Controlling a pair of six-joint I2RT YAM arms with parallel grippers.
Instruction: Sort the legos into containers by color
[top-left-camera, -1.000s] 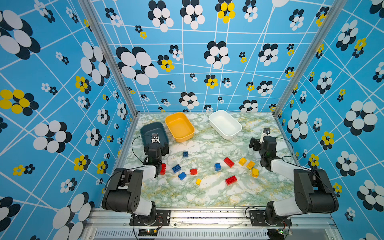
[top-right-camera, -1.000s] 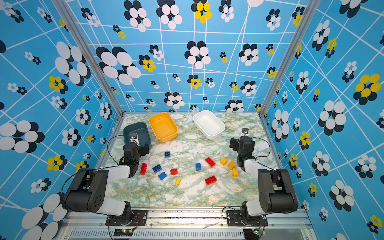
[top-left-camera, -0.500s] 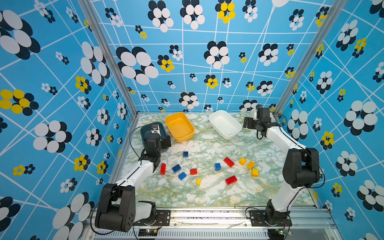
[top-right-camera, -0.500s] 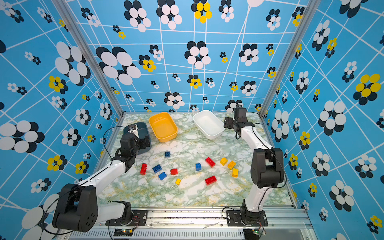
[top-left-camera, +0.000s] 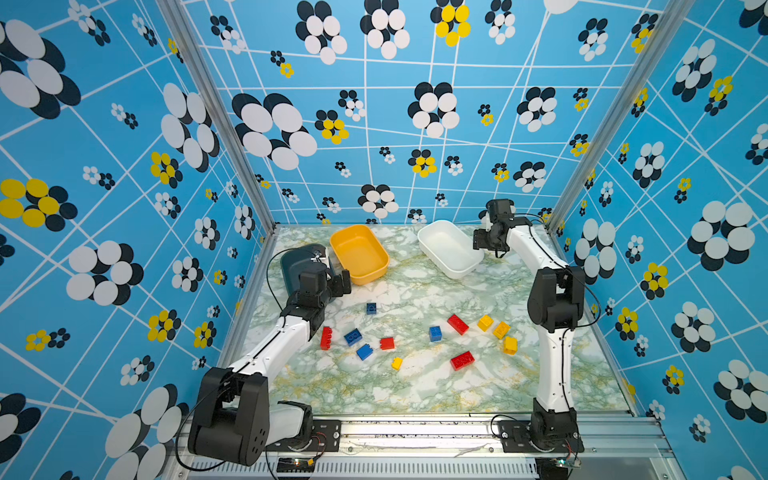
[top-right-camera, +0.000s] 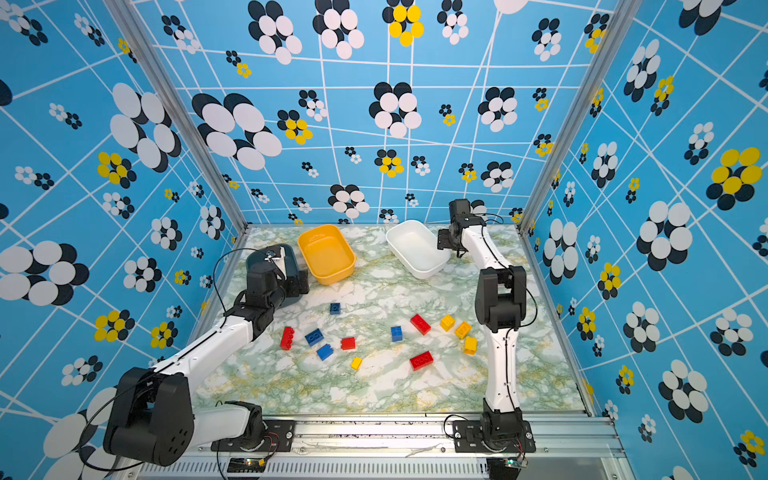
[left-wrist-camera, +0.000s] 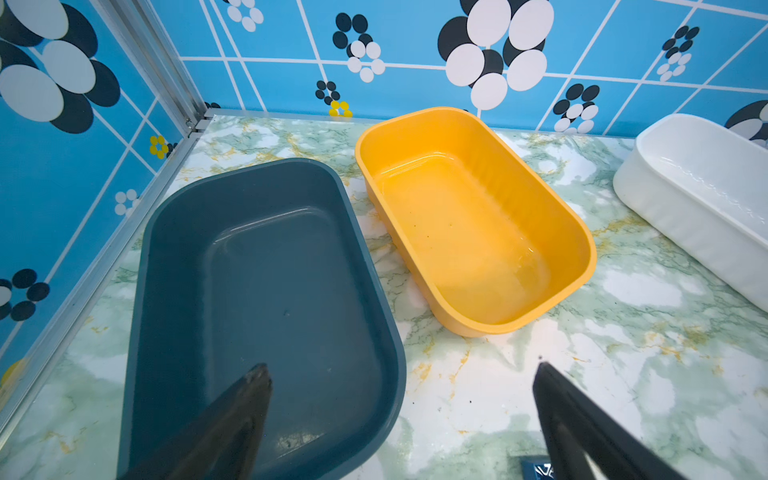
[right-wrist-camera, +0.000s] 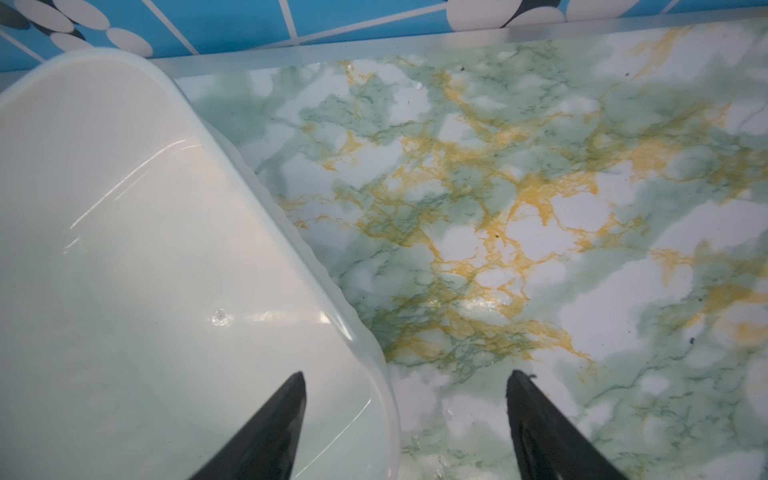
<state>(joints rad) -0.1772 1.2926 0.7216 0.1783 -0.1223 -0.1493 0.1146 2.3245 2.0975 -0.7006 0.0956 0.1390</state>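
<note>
Right wrist view: my right gripper (right-wrist-camera: 407, 374) is apart and empty, one jaw over the white tub (right-wrist-camera: 124, 249), the other over the bare counter (right-wrist-camera: 540, 208), with the tub's rim between them.
Left wrist view: my left gripper (left-wrist-camera: 401, 366) is wide apart and holds nothing. It sits astride the near rim of the teal tub (left-wrist-camera: 270, 291), and the orange-yellow tub (left-wrist-camera: 469, 232) is just beside that.
Risk, right side: if I shut or drop from here, I would pinch the white wall. The tub is empty and looks light, so it could tip or slide.
Risk, left side: going straight down would land a jaw on the teal rim and shove that tub against its neighbour.
Risk, sorting: no tub is red, so I judge the red ones belong in the white tub. A wrong guess would mix the colours.
Legos (top-left-camera: 434, 333): twelve show in a top view, all loose on the counter, none in a tub, well apart from both grippers.
Colours: red legos (top-left-camera: 457, 323), blue legos (top-left-camera: 353, 336), yellow legos (top-left-camera: 501, 330).
Look: small, glossy and studded. Three yellow ones lie close together, so grasping one could nudge another.
</note>
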